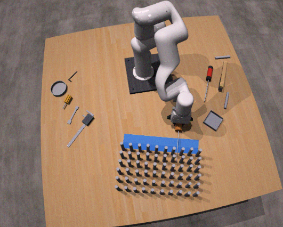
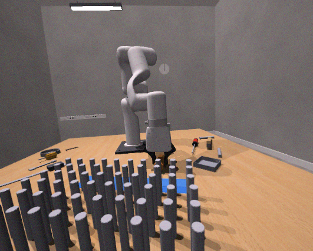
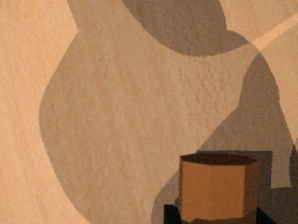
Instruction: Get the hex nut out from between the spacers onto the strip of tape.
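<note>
The gripper (image 1: 179,125) is clamping the orange-brown handle (image 1: 178,128) of the hook pick (image 1: 178,144) just right of the middle of the top view, its fingers closed partway around it. The pick's thin metal shaft is running down the frame from the handle, crossing the blue strip of tape (image 1: 160,140) and reaching in among the upper rows of the grey spacers (image 1: 155,173). The tip is too fine to make out between the posts.

The spacers are standing upright in a regular grid in the lower middle of the top view, on the wooden surface (image 1: 102,170), with the strip lying along the grid's upper edge. The top row of spacers is overlapping the strip in this view. I cannot find the hex nut in any view; the posts are hiding whatever is lying between them.

In the exterior view the gripper (image 2: 162,157) is hanging low behind the far rows of spacers, the handle (image 2: 165,160) showing between its dark fingers. In the wrist view the handle's six-sided end (image 3: 219,187) is filling the lower right, over shadowed wood.

A red-handled screwdriver (image 1: 208,81) and a square grey tray (image 1: 213,120) are lying to the right of the arm.
</note>
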Robot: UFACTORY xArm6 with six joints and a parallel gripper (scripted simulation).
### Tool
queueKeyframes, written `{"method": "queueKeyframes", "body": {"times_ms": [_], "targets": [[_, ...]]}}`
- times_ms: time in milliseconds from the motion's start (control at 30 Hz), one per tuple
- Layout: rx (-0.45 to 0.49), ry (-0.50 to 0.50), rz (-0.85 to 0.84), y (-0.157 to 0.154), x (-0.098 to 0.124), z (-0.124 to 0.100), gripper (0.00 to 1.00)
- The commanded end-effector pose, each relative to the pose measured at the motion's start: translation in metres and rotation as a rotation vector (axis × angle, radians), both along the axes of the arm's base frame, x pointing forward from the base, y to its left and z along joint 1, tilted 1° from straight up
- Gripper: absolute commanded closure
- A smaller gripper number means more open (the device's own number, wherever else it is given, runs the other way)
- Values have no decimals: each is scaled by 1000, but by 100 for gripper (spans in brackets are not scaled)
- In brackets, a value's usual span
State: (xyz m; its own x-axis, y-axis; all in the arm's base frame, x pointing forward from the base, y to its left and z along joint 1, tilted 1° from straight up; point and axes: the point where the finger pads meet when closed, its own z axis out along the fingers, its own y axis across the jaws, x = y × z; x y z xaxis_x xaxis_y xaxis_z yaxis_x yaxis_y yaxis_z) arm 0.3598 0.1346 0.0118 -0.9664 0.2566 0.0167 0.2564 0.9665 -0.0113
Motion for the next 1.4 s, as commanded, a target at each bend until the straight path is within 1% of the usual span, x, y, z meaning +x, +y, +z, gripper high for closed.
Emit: {"method": "queueKeyframes", "body": {"times_ms": [0,167,233,467,667,967,1367], "targets": [[2,-3,0,-3,16,1,100],[2,-3,0,-7,31,0,100],[2,-3,0,-7,31,0,100],[2,-3,0,-12,49,0,100],[2,-3,0,-14,58,0,100],[2,-3,0,-16,63,0,100],[2,-3,0,-16,64,0,100]]}}
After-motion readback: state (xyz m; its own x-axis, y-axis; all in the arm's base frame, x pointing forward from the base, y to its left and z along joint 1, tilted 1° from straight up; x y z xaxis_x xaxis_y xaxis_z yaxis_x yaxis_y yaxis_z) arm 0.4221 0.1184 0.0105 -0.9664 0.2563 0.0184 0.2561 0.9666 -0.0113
